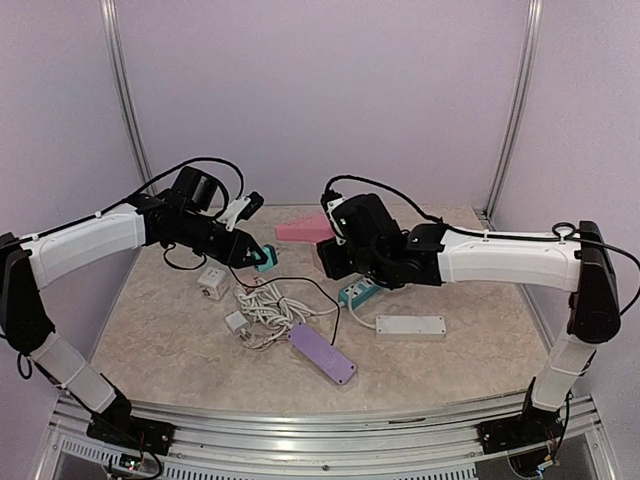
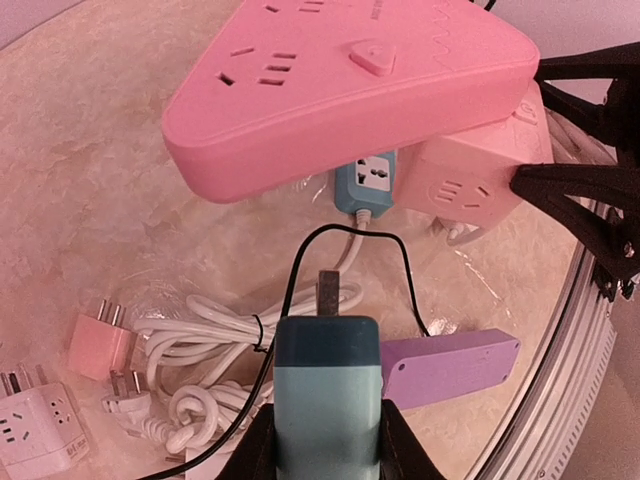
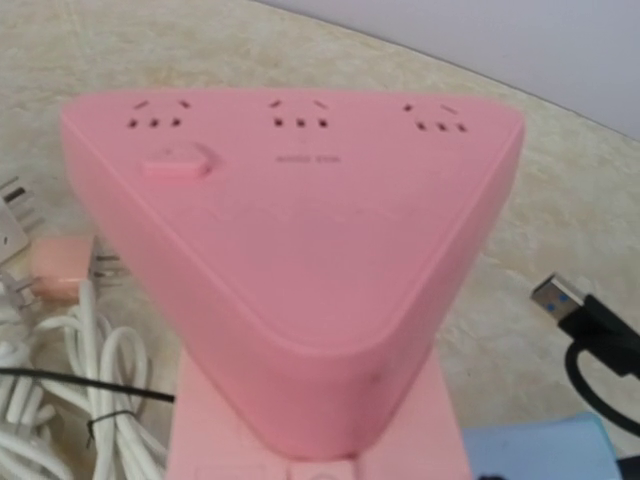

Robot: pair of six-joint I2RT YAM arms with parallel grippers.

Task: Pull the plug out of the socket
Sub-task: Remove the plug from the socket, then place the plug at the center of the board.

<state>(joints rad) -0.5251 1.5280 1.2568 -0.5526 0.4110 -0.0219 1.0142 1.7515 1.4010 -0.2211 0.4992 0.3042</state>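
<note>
Your teal plug (image 2: pixel 328 390) is out of the socket: its bare metal tip points toward the pink triangular power strip (image 2: pixel 340 90) with a clear gap between them. The left gripper (image 2: pixel 328 442) is closed on the plug, one finger pressed against each side of its body. The right gripper (image 2: pixel 528 125) has the pink strip clamped. In the left wrist view you can see its black fingers above and below the paler block under the triangle, holding the strip raised over the table (image 1: pixel 170 330). The right wrist view is filled by the strip's top face and its rows of outlets. A blue-green power strip (image 2: pixel 365 185) lies below the pink one, and a thin black cable (image 2: pixel 350 232) loops near the plug's tip. Nearer you lie a coiled white cord (image 1: pixel 265 305), a purple power strip (image 1: pixel 322 352), a white power strip (image 1: pixel 410 326) and a white cube adapter (image 1: pixel 212 282).
</note>
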